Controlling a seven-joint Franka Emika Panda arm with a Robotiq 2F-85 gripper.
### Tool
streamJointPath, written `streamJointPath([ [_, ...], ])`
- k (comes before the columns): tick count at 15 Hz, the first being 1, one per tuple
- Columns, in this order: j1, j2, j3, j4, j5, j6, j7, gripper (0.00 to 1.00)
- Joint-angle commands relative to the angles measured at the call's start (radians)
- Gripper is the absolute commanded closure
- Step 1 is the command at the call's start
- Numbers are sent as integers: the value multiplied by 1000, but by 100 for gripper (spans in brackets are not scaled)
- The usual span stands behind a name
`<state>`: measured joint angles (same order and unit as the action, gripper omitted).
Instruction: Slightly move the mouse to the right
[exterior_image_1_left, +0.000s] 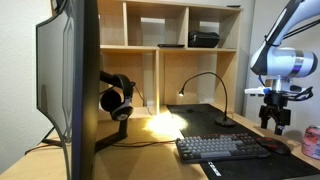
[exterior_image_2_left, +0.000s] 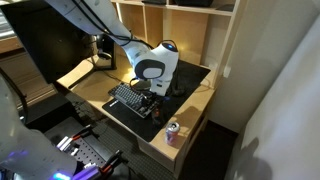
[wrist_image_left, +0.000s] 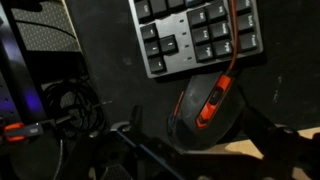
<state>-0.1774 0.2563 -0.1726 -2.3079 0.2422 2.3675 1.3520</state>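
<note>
The mouse (wrist_image_left: 205, 105) is black with orange trim and lies on the dark desk mat just below the keyboard's corner in the wrist view. My gripper (wrist_image_left: 200, 150) is open and hovers over it, with one dark finger on each side of the mouse's rear and neither touching it. In an exterior view the gripper (exterior_image_1_left: 273, 122) hangs a little above the mouse (exterior_image_1_left: 275, 146), to the right of the keyboard. In an exterior view the gripper partly (exterior_image_2_left: 152, 72) hides the mouse.
A dark keyboard (exterior_image_1_left: 220, 148) lies beside the mouse and also shows in the wrist view (wrist_image_left: 195, 35). A reddish soda can (exterior_image_1_left: 311, 142) stands near the desk edge (exterior_image_2_left: 172, 131). A monitor (exterior_image_1_left: 70, 80), headphones (exterior_image_1_left: 117, 98), a desk lamp (exterior_image_1_left: 205, 85) and cables (wrist_image_left: 60, 105) are nearby.
</note>
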Motion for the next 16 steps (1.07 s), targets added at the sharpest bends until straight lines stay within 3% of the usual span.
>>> streamJointPath([
  [1,11,39,-19,-3,84,97,73,0],
  [2,13,24,-18,3,53,46,38,0],
  [6,12,38,-20,3,66,74,71,0],
  [11,-3,94,-27,8,121,199,73,0],
  [16,4,109,-38,3,121,182,79,0],
])
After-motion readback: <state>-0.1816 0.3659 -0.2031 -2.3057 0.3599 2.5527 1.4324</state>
